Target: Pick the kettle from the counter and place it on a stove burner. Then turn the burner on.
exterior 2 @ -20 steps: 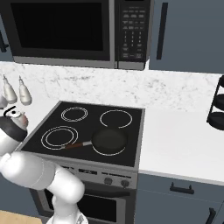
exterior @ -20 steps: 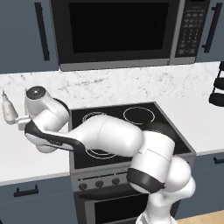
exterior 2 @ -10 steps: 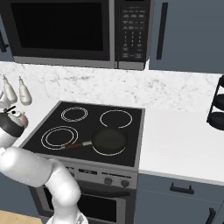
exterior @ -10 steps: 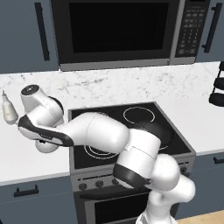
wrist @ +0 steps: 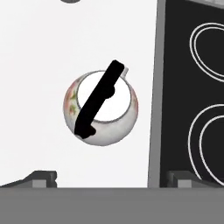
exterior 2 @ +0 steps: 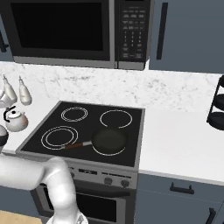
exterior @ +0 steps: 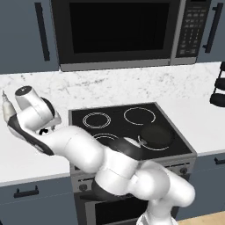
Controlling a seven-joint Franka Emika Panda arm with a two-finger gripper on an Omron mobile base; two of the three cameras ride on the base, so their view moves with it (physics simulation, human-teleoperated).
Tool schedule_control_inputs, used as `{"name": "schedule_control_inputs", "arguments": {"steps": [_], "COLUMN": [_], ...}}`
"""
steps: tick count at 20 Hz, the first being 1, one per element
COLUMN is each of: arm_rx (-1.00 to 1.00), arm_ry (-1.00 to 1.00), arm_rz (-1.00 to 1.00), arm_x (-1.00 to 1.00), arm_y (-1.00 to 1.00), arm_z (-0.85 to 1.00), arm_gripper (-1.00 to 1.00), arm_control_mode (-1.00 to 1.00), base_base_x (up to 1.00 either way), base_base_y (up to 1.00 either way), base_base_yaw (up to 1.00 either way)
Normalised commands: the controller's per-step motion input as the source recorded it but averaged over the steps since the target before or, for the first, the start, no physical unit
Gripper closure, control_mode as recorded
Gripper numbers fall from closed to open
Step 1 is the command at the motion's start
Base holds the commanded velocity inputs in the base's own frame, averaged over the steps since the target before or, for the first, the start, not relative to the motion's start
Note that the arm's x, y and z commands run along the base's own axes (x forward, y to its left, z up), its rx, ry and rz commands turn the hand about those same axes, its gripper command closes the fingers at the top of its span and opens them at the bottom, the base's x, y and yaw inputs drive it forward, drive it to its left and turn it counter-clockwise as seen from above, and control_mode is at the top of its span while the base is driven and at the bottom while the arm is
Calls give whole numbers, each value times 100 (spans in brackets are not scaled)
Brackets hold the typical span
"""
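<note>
A: Where does the kettle (wrist: pixel 101 107) sit?

B: On the white surface (wrist: pixel 52 52) just left of the cooktop (exterior 2: pixel 83 131), beside its near-left burner (exterior 2: pixel 59 137). From the right base view the kettle (exterior 2: pixel 15 121) stands upright, near two slim bottles (exterior 2: pixel 25 93) by the wall. Seen from above, its black handle (wrist: pixel 97 99) arches diagonally across the lid.

A: How would it handle?

B: Probably rigid and fairly light (it looks small and squat, and nothing shows whether it holds water). The rounded, glossy body would likely slip between two fingers, so the thin handle is the sensible place to take hold, at the top of its arch, with the fingers closing across the bar rather than along it.

A: And the pincer (wrist: pixel 111 177)?

B: It hangs above the kettle, holding nothing. Its two dark tips stand far apart at the bottom of the hand view, one over the surface, one by the cooktop's edge, so it reads as wide. The kettle lies ahead of the gap, not yet between the tips.

A: Anything in the way?

B: A dark pan (exterior 2: pixel 109 141) occupies the near-right burner; the large near-left ring is bare, and seems the easier target.
</note>
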Motion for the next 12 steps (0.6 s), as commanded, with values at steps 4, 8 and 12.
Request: {"name": "schedule_control_inputs", "arguments": {"steps": [4, 8, 12], "arm_rx": [-2, -3, 0], "arm_ry": [0, 0, 0], "arm_rz": [-4, -5, -6], "arm_x": [26, 28, 40], "arm_y": [1, 1, 13], "arm_z": [-20, -29, -22], "arm_gripper": [-100, -100, -100], "arm_control_mode": [-100, -100, -100], "base_base_x": [0, 0, 0], "base_base_y": [0, 0, 0], "base_base_yaw": [0, 0, 0]}}
